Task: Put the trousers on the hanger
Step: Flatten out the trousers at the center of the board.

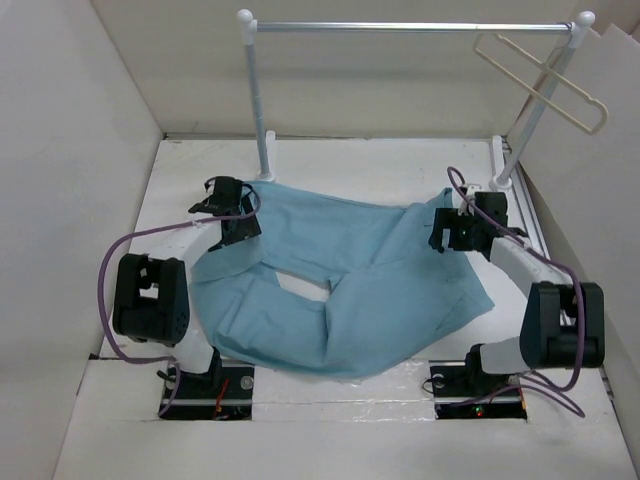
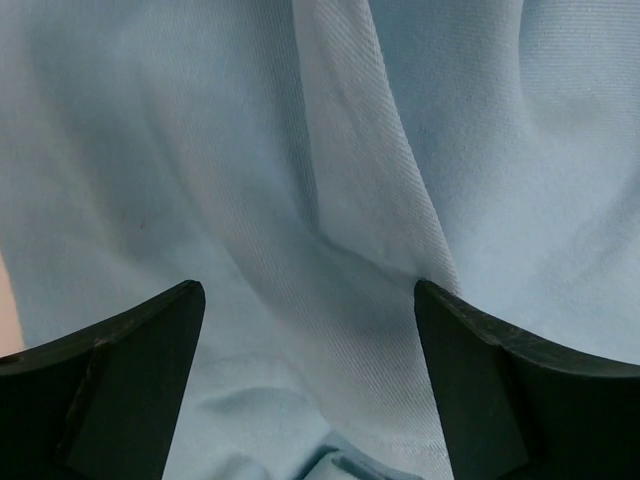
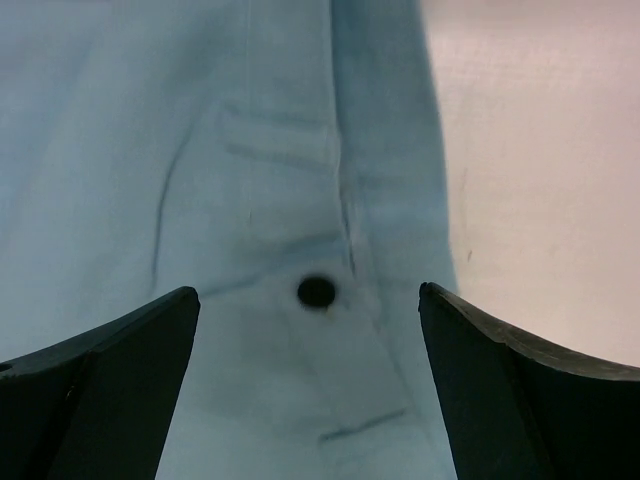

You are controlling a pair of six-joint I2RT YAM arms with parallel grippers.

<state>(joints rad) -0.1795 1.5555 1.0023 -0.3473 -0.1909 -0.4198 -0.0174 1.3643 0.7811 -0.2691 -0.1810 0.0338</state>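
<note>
Both pincers stand wide open and grip nothing. The left gripper (image 2: 308,290) is above the cloth, the right gripper (image 3: 308,250) above a dark button (image 3: 316,291). The trousers (image 1: 340,290) lie on the tabletop (image 1: 180,190), with the waist running from far to near at the right side and the legs pointing to the left. The hanger (image 1: 545,85) hangs slanted on the rail (image 1: 400,27), at the far right corner.

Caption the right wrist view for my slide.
Open right claw over the trousers, dark button centred between its jaws, white table at right.
</note>
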